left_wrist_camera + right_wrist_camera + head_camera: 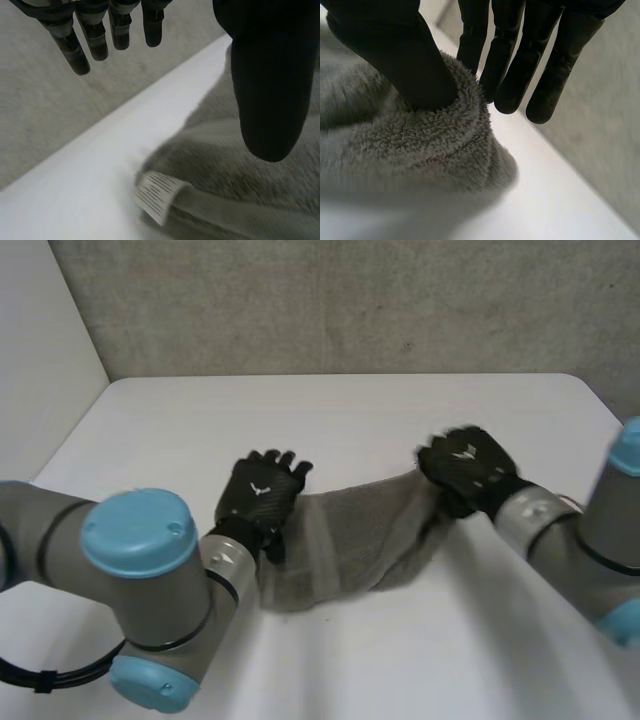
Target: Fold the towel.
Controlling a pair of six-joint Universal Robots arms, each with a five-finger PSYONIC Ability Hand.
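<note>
Grey terry-cloth towel [355, 540] — lay rumpled on the white table [180, 430], stretched between the two hands. Left hand [262, 495] at its left edge, fingers [82, 47] straight, released. Its wrist view added a white striped label [157, 195] on the towel's hem. Right hand [468, 468] at the right end — its wrist view showed the thumb [400, 60] and fingers pinching a raised fold.

towel [350, 540]: 1 | label [157, 195]: 1 | left hand [262, 495] + right hand [465, 465]: 2 hands | left arm [140, 580] + right arm [580, 530]: 2 arms | table [350, 410]: 1
</note>
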